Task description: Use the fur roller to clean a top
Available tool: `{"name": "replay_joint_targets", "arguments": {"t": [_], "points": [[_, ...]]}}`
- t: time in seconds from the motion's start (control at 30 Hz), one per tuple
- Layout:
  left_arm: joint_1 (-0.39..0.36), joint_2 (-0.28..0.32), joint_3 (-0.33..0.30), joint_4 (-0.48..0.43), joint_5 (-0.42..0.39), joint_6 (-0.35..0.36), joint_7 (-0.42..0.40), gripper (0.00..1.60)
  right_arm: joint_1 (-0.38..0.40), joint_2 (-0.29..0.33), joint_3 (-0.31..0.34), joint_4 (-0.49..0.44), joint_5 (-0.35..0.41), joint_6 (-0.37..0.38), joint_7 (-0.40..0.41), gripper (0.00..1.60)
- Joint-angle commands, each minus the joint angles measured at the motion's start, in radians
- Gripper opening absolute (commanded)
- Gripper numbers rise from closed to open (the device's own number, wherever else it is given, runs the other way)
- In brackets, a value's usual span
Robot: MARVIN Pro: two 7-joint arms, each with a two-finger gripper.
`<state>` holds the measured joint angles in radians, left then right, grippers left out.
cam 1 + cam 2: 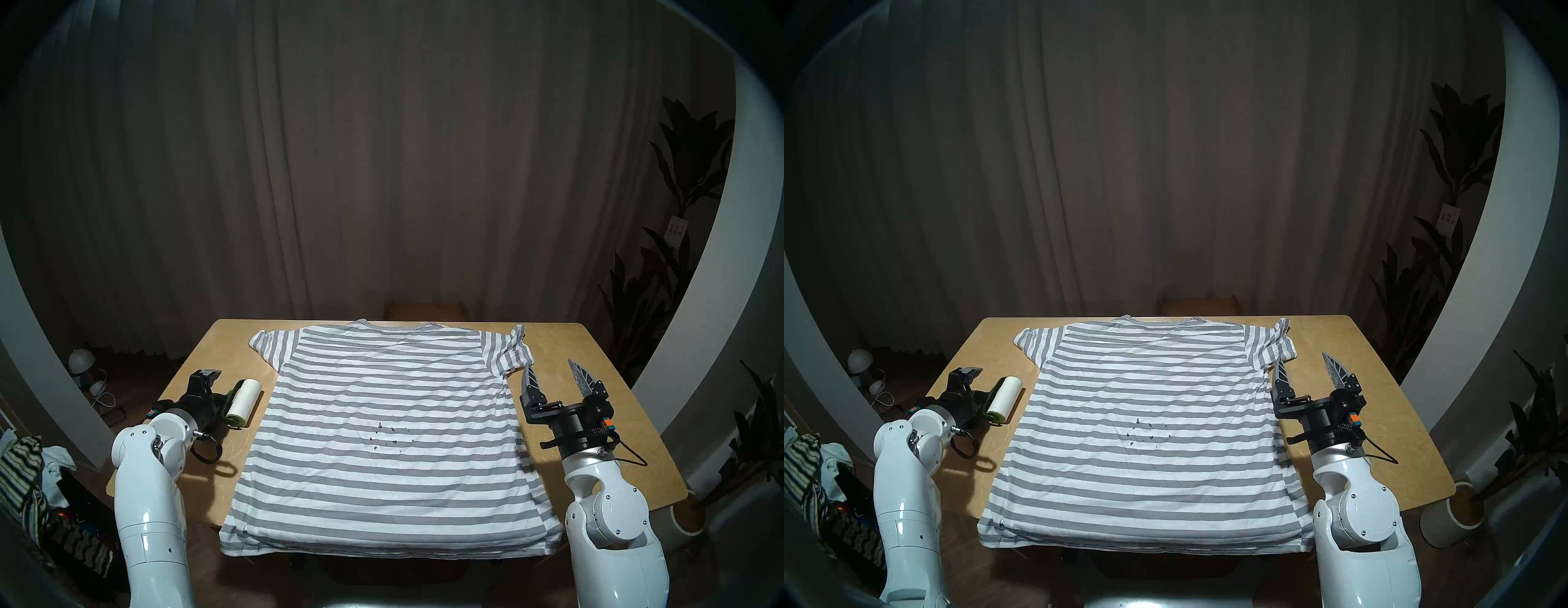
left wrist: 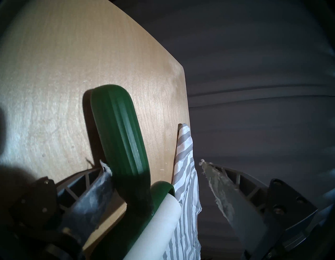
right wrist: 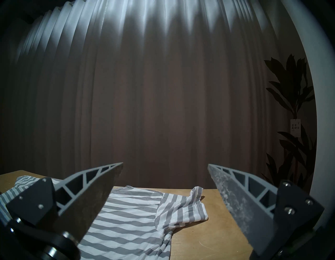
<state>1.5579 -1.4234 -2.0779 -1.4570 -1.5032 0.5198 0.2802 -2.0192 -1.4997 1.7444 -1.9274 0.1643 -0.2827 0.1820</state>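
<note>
the fur roller (image 1: pixel 242 401) lies on the bench (image 1: pixel 615 407) just beside the top (image 1: pixel 382 424), off its left edge, long axis running along that edge. its dark green handle sticks out between the spread fingers of the left hand (image 2: pixel 154 163), one finger beside it, not yet clamped. the right hand (image 1: pixel 551 378), far across the top, hangs apart and empty. white roll, light green ends.

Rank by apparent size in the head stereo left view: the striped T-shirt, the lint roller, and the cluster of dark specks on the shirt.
1. striped T-shirt
2. lint roller
3. cluster of dark specks: spreads about as wide as the roller, so the last two are unsure.
</note>
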Motion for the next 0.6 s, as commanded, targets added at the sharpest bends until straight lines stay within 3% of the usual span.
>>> {"name": "replay_joint_targets", "arguments": {"t": [0.0,0.57], "points": [[-0.010,-0.004,0.038,0.080,0.025,-0.001,-0.006,1.60,0.011,0.003,-0.002,-0.017,-0.001,-0.011,0.003,1.60],[-0.010,0.008,0.055,0.128,0.044,-0.017,-0.023,1.60,0.021,-0.003,-0.003,-0.011,-0.009,-0.008,-0.006,1.60]]}}
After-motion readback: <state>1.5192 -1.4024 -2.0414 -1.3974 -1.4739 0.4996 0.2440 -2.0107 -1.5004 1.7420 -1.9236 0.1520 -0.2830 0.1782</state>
